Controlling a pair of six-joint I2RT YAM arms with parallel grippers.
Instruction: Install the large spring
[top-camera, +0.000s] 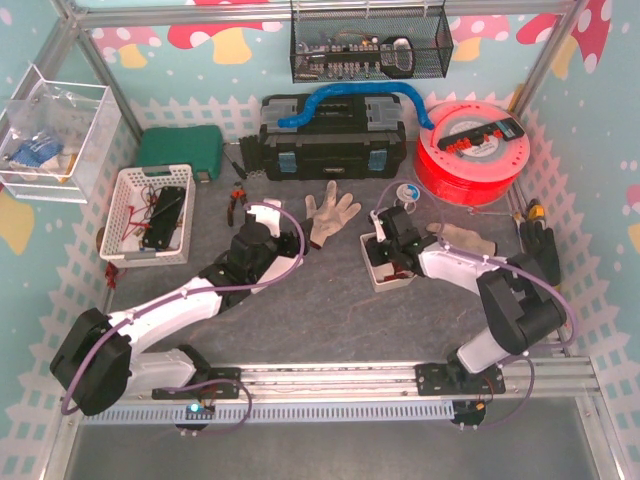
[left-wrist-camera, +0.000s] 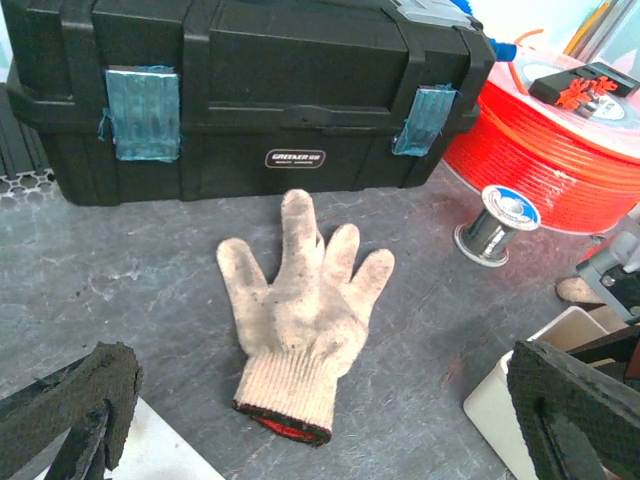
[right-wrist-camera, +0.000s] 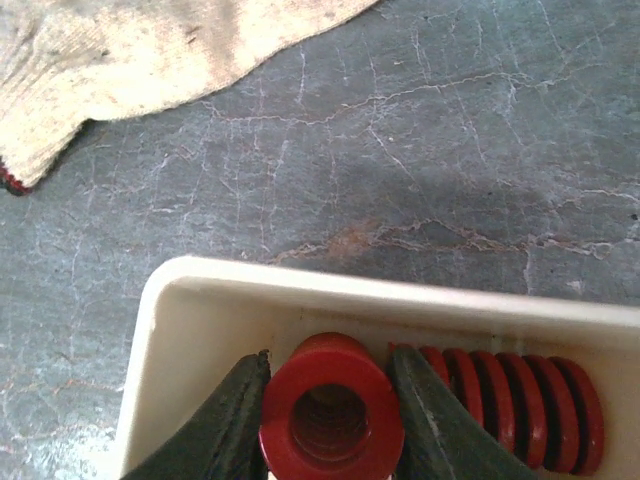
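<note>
A white tray (right-wrist-camera: 300, 285) holds red coil springs. One thick red spring, the large spring (right-wrist-camera: 332, 415), stands end-on toward the right wrist camera, and my right gripper (right-wrist-camera: 328, 362) is shut on it, one dark finger against each side. Another red spring (right-wrist-camera: 510, 400) lies on its side behind the right finger. From above, my right gripper (top-camera: 392, 250) reaches into that tray (top-camera: 372, 272) at table centre-right. My left gripper (top-camera: 262, 222) hovers left of centre, open and holding nothing; in its wrist view its fingers (left-wrist-camera: 70, 410) stand far apart over a worn glove (left-wrist-camera: 300, 300).
A black toolbox (top-camera: 332, 135) and a red filament spool (top-camera: 470, 150) stand at the back. A second glove (top-camera: 465, 238) lies right of the tray, with a solder reel (left-wrist-camera: 495, 222) behind. A white basket (top-camera: 150, 210) holding parts sits at left, with pliers (top-camera: 236, 200) beside it.
</note>
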